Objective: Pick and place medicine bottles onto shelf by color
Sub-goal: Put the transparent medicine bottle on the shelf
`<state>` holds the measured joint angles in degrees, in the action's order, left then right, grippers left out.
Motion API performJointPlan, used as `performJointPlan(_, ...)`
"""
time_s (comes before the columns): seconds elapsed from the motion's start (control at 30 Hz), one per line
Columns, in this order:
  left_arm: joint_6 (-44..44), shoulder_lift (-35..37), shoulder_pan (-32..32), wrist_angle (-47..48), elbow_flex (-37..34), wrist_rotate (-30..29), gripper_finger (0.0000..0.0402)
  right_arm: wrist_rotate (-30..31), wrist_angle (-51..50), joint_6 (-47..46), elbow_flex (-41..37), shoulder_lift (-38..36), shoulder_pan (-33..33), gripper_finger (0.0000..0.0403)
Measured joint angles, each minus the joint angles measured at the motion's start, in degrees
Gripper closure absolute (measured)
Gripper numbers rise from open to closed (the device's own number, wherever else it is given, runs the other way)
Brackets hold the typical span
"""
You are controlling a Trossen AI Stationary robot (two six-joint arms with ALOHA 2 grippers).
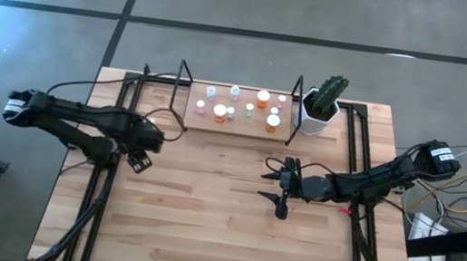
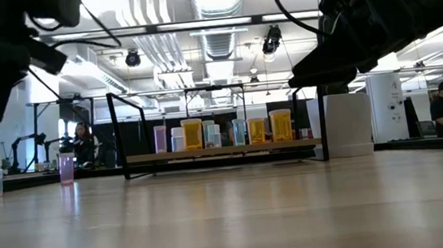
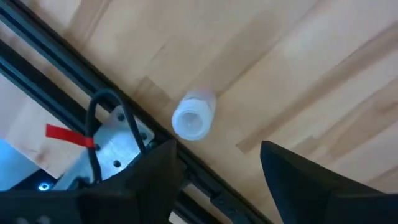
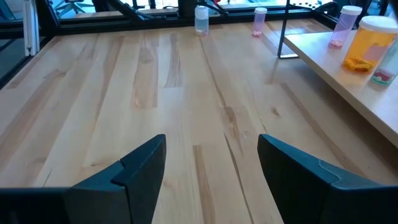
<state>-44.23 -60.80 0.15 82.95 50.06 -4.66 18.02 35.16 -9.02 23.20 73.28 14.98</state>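
A small white-capped bottle (image 3: 194, 116) stood on the wood beside the black rail (image 3: 56, 59) at the table's left edge, directly under our left gripper (image 3: 217, 168), whose fingers (image 3: 311, 180) hung apart on either side of it, not touching. We judged the arm had been lined up above the cap so the fingers could drop around it (its body colour could not be told from above). Most of the other medicine bottles (image 1: 241, 106) stood on the shelf (image 1: 234, 127) at the table's far side, orange, pink and pale ones mixed along it, not sorted by colour. Our right gripper (image 1: 282, 195) hovered over bare boards near mid-table, fingers spread and empty, seemingly kept clear of the shelf.
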Motion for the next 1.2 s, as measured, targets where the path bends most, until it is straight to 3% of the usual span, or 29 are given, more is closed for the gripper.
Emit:
performJointPlan(0.17,-3.81,2.17,0.14,-2.15,-4.34,-0.09,0.0182,0.00,0.32,0.02,-0.02,0.00,0.00,0.0158)
performJointPlan(0.43,-6.05,-1.68,0.25,-1.08,-4.25,-1.78,0.0158,-0.04,0.61,0.02,-0.02,0.00,0.00,0.0158)
performJointPlan(0.9,10.35,-16.01,0.25,-2.87,-4.43,-2.83,0.0157,-0.46,0.74,0.07,-0.02,0.00,0.04,0.0158)
performJointPlan(1.2,17.79,-19.16,0.25,-9.15,-6.86,0.23,0.0157,-0.46,0.72,0.06,-0.02,0.00,0.15,0.0158)
